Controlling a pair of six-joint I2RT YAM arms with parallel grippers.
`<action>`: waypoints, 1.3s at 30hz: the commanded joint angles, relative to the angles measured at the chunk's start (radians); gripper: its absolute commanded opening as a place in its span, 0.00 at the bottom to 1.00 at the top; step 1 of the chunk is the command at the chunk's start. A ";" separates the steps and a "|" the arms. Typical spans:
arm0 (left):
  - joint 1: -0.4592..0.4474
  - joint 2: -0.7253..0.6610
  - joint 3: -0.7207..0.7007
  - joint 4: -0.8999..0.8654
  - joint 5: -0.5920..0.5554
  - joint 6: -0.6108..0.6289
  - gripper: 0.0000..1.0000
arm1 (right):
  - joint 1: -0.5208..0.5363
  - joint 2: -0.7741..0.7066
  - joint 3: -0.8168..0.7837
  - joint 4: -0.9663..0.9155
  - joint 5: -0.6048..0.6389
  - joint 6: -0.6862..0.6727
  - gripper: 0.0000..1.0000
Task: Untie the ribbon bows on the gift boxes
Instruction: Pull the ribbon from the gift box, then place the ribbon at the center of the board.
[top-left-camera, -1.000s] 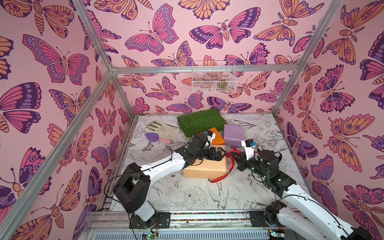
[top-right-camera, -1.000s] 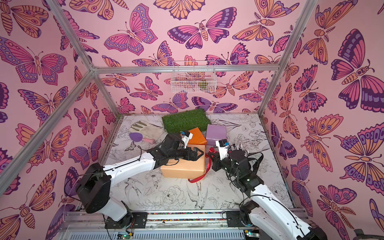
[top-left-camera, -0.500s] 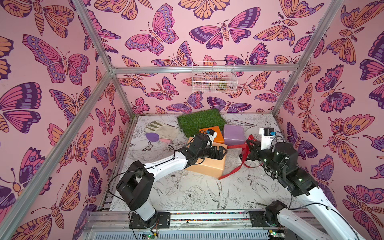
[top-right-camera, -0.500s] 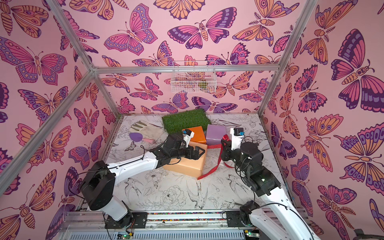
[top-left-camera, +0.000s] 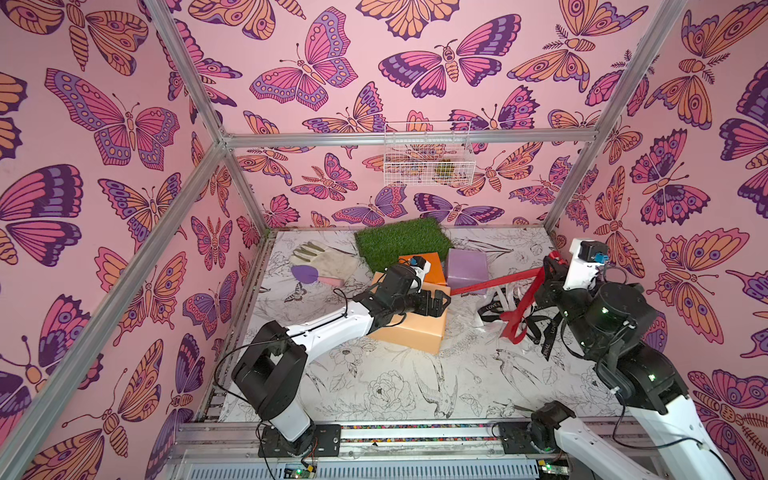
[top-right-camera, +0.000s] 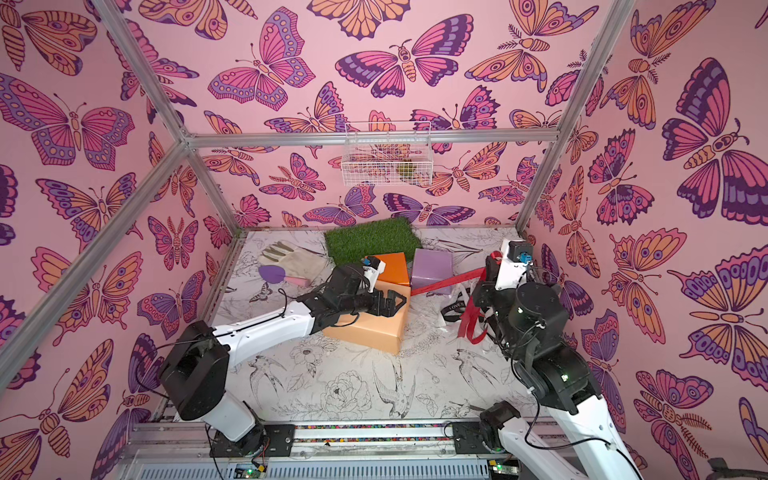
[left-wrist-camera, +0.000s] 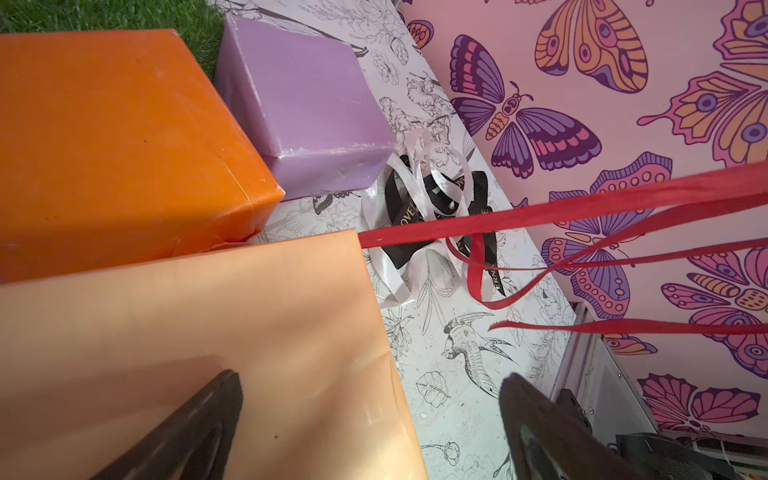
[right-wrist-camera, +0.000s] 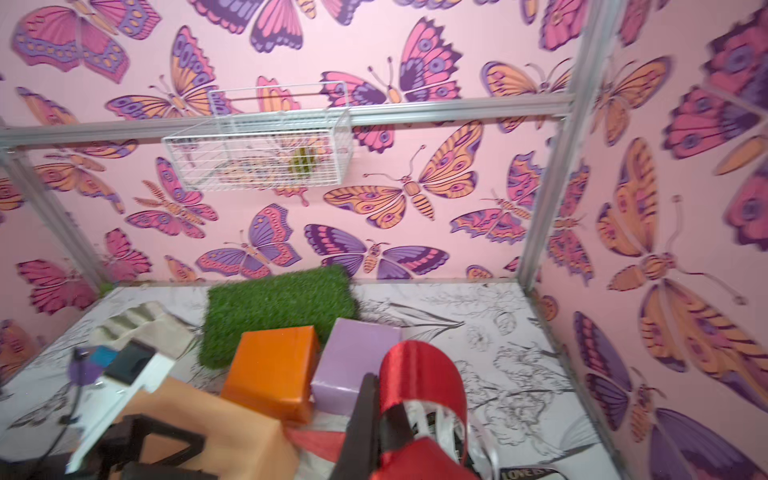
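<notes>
In both top views the left pincer (top-left-camera: 441, 302) is spread wide, pinching nothing, low over the far end of the peach box (top-left-camera: 411, 332). The orange box (top-left-camera: 434, 266) sits just behind its wrist and the lilac box (top-left-camera: 465, 266) just beyond its tips. The right pincer (top-left-camera: 549, 266) is raised near the side wall, pressed together on the red ribbon (top-left-camera: 490, 284). One strand runs taut from it down to the peach box corner beside the left pincer's tips, and loose red loops hang below it. Under those loops the black ribbon (top-left-camera: 492, 307) and white ribbon (top-left-camera: 505, 293) lie heaped on the table (top-left-camera: 374, 386), between the two pincers. The turf mat (top-right-camera: 370, 241) lies well behind the left pincer.

In the left wrist view the fingers (left-wrist-camera: 208, 415) stand far apart, one over the peach box (left-wrist-camera: 208, 311), the other past its edge. Ahead of the tips the red ribbon (left-wrist-camera: 540, 212) leaves the box's far corner; whether its end is caught under the box cannot be told. The black ribbon (left-wrist-camera: 399, 249) and white ribbon (left-wrist-camera: 409, 180) lie tangled ahead, beside the lilac box (left-wrist-camera: 303, 108), which sits next to the orange box (left-wrist-camera: 116, 137).

The right wrist view is blurred: the right pincer (right-wrist-camera: 380, 419) pinches a red ribbon (right-wrist-camera: 419, 374) loop arching over its tip, with the lilac box (right-wrist-camera: 353, 361) straight ahead, the orange box (right-wrist-camera: 270, 370) beside that, and the left pincer (right-wrist-camera: 158, 440) off to one side
</notes>
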 joint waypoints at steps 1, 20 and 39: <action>0.034 0.023 -0.064 -0.198 -0.069 -0.006 0.99 | -0.036 -0.007 0.057 0.022 0.149 -0.096 0.00; 0.088 -0.344 -0.103 -0.256 -0.224 0.078 0.99 | -0.122 0.338 -0.198 -0.084 -0.265 0.268 0.52; 0.484 -0.558 -0.554 -0.001 -0.823 0.295 1.00 | -0.496 0.470 -0.494 0.386 -0.420 0.235 0.92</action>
